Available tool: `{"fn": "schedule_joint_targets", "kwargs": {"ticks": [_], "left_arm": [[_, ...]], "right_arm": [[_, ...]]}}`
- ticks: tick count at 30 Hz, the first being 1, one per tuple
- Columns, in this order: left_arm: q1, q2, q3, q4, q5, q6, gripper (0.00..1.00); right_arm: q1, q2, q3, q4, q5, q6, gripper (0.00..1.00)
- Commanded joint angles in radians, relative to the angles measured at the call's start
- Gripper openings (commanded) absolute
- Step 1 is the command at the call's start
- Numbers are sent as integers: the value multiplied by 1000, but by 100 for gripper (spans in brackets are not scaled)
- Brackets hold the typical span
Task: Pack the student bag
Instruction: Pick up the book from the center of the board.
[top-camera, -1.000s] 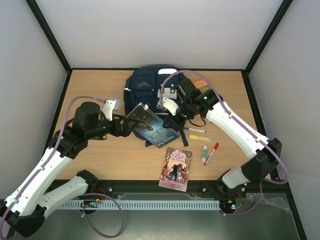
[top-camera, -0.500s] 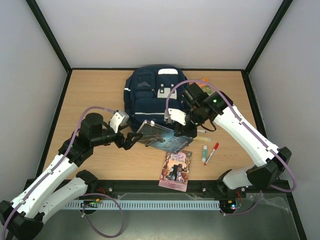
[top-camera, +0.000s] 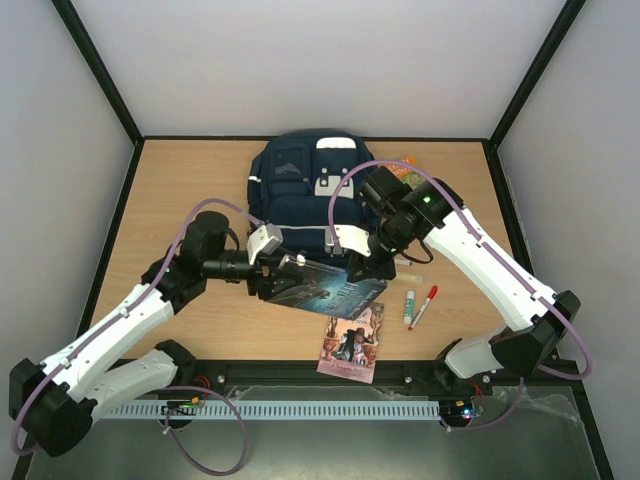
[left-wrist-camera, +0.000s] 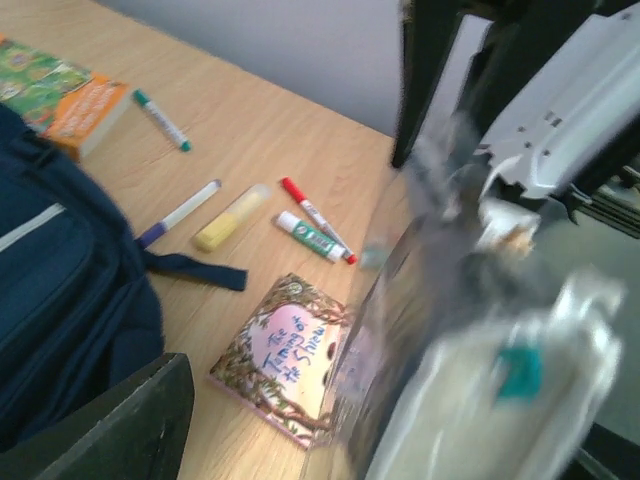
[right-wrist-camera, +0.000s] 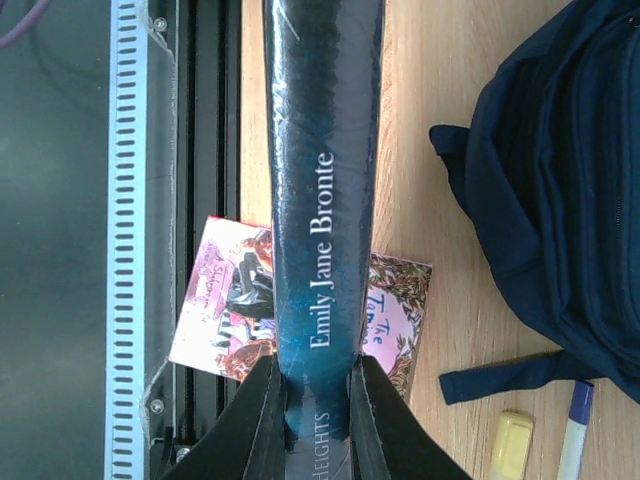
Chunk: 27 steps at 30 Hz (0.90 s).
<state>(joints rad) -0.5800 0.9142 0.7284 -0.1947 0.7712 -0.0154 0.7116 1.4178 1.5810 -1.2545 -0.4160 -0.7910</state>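
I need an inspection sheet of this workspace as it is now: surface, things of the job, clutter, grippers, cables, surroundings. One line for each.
Surface: wooden table, no spill seen.
Job's things: student bag lies at the far middle; dark book held above the table in front of it.
Clutter: pink book, glue stick, red marker, yellow highlighter, white pen, green marker, orange book.
Grippers: right gripper shut on the dark book's spine; left gripper at its other edge, jaws apart, view blurred.
Cables: purple cables loop along both arms.
Surroundings: white walls, black frame.
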Motion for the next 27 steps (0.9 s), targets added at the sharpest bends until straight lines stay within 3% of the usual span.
{"fn": "schedule_joint_targets", "kwargs": {"ticks": [1, 13, 15, 20, 21, 24, 27], "left_arm": [[-31, 50, 79, 21, 155, 68, 68], [-48, 86, 112, -62, 260, 126, 31], [-47, 85, 114, -62, 271, 127, 13], [-47, 86, 112, -59, 279, 116, 3], [-48, 86, 112, -58, 281, 113, 2], [-48, 80, 126, -71, 279, 118, 2], [-46, 78, 150, -89, 260, 117, 2]], "right_arm": [[18, 10, 55, -28, -71, -15, 1], [20, 12, 57, -27, -63, -7, 1], [20, 12, 55, -26, -63, -5, 1], [19, 4, 46, -15, -62, -1, 1], [20, -3, 38, -4, -57, 2, 4], [18, -60, -42, 103, 0, 52, 46], [-29, -138, -92, 223, 14, 102, 72]]}}
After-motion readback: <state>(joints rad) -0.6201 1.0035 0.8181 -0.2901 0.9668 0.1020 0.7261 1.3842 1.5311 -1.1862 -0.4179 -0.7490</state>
